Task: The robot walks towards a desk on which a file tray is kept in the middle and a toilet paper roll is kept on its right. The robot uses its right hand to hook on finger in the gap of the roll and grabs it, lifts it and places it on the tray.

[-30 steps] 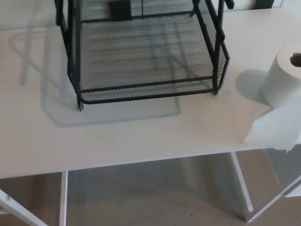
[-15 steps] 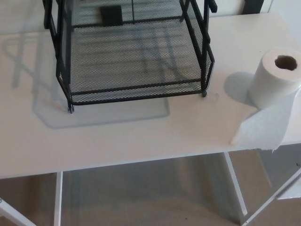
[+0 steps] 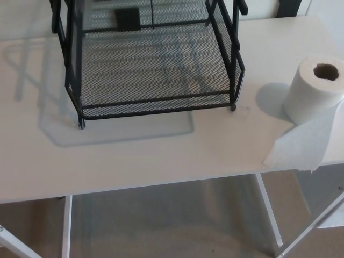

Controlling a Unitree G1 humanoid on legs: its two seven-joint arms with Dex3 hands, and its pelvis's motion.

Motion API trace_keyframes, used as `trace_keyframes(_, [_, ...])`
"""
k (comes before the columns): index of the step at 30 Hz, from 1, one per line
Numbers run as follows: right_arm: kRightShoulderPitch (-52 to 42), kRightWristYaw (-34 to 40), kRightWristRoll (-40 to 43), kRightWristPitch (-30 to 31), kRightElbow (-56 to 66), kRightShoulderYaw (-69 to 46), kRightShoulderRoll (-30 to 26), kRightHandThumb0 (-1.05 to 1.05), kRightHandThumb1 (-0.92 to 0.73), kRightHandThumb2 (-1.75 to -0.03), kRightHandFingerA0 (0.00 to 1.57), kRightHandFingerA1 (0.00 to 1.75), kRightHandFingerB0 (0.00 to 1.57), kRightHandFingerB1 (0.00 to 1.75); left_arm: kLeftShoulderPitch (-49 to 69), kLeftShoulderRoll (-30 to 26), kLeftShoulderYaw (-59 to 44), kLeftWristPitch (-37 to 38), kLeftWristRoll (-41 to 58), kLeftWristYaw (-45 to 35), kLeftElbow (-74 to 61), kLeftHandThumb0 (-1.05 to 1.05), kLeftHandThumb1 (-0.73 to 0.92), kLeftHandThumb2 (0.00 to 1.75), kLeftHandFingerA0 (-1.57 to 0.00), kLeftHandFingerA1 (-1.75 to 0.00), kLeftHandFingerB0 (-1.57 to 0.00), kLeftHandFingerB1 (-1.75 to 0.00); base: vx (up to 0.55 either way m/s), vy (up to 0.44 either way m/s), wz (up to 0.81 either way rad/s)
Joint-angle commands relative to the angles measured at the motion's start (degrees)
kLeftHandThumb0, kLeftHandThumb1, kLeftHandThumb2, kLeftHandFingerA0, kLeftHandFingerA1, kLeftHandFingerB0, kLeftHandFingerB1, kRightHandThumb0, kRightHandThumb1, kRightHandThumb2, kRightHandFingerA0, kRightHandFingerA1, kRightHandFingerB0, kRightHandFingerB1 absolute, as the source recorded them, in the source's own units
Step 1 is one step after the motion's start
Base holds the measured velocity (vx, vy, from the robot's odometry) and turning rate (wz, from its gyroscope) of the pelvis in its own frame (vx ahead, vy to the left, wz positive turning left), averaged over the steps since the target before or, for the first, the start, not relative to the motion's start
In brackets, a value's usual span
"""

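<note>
A white table takes up most of the view, with a black wire-mesh tray standing on it toward the far left. It has more than one tier, and the upper part runs out of the top of the picture. At its far end sits a small dark block; what it is I cannot tell.

The roll stands upright on the right side of the table, well apart from the tray, with its hole facing up. A loose sheet trails from it toward the near edge, its torn end hanging just over the edge. The roll throws a soft shadow to its left.

Under the table, white legs stand on a beige floor.

The left hand and the right hand are both out of view, so I cannot tell whether they are apart or together.
</note>
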State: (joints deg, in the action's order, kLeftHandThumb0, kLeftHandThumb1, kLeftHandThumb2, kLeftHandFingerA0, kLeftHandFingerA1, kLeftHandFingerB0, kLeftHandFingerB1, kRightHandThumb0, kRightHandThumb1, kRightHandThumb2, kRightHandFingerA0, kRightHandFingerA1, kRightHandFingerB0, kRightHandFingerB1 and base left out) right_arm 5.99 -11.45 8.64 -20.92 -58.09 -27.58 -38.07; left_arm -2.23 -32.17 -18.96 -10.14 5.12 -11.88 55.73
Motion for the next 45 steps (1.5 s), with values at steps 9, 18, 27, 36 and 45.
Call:
trace_keyframes(9, [9.6, -11.2, -3.0, 19.0, 32.0, 10.5, -13.9, -0.43, -0.52, -0.58, 0.23, 0.42, 0.08, 0.23, 1.2, -1.3, -0.1, -2.9, 0.1, 1.3, -1.9, -1.05, 0.81, 1.36, -0.46, -1.03, -0.1, -0.56, 0.0, 0.0, 0.0])
trace_keyframes(18, [19.5, -18.3, -13.6, 26.4, 37.9, 25.8, -17.1, -0.57, -0.44, -0.73, 0.16, 0.44, 0.08, 0.38, 1.7, -1.3, -0.2, -1.6, 0.4, 0.2, -1.6, -1.05, 0.8, 1.34, -0.39, -0.93, -0.03, -0.55, 0.0, 0.0, 0.0])
trace_keyframes(27, [27.4, -19.9, -19.4, 29.2, 36.5, 36.5, -13.7, -0.34, -0.42, -0.96, 0.0, 0.5, 0.0, 0.51, 1.2, -1.0, 0.1, -2.1, 0.0, 1.1, -1.3, -1.03, 0.8, 1.37, -0.79, -1.27, -0.04, -0.55, 0.0, 0.0, 0.0])
trace_keyframes(36, [29.1, -19.2, -24.2, 27.7, 35.0, 43.6, -12.7, -0.56, -0.56, -0.59, 0.23, 0.5, 0.1, 0.24, 1.0, -1.1, 0.1, -2.3, 0.0, 1.3, -1.3, -1.05, 0.8, 1.34, -0.35, -0.91, -0.03, -0.54, 0.0, 0.0, 0.0])
trace_keyframes(45, [30.1, -18.4, -28.8, 27.5, 33.0, 46.8, -11.2, -0.58, -0.59, -0.58, 0.21, 0.54, 0.06, 0.31, 0.9, -1.5, 0.6, -2.6, -0.4, 1.2, -1.7, -0.99, 0.78, 1.36, -0.55, -1.1, -0.02, -0.54, 0.0, 0.0, 0.0])
